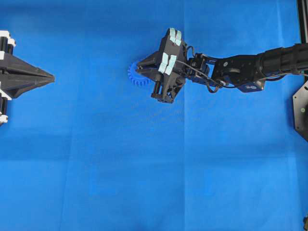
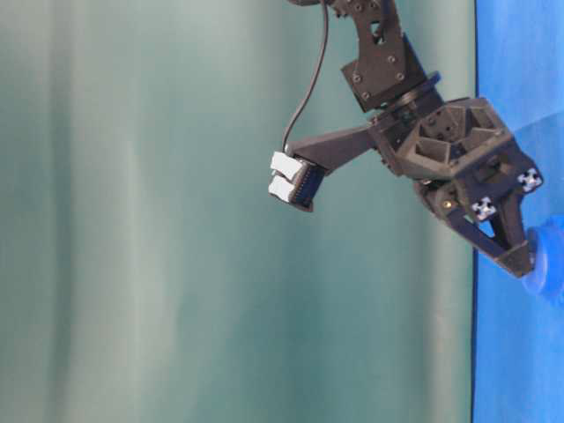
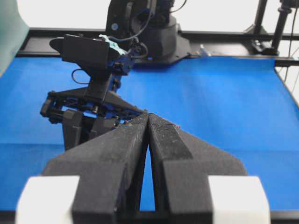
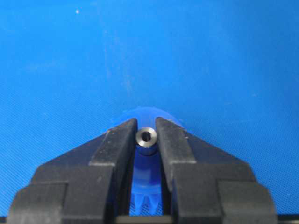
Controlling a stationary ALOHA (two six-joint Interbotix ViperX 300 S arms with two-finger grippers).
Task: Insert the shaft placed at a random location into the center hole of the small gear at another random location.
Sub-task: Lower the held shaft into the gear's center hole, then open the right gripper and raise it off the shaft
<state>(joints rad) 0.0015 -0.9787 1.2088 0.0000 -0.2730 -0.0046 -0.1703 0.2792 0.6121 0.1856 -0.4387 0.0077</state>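
Note:
My right gripper [image 4: 145,133] is shut on the shaft [image 4: 145,136], a small shiny metal pin seen end-on between the fingertips. The shaft stands directly over the hub of the small gear [image 4: 148,184], whose blue teeth show under the jaws. The center hole is hidden by the shaft; whether the shaft has entered it cannot be told. In the overhead view the right gripper [image 1: 146,73] covers most of the gear [image 1: 135,77]. In the table-level view its tips [image 2: 520,260] meet the gear [image 2: 550,264]. My left gripper [image 1: 50,77] is shut and empty at the far left, as the left wrist view [image 3: 148,114] shows.
The blue mat [image 1: 144,168] covers the whole table. The right arm [image 1: 250,67] stretches in from the right edge. A black mount [image 1: 301,110] sits at the right edge. A green curtain [image 2: 176,264] hangs behind the table.

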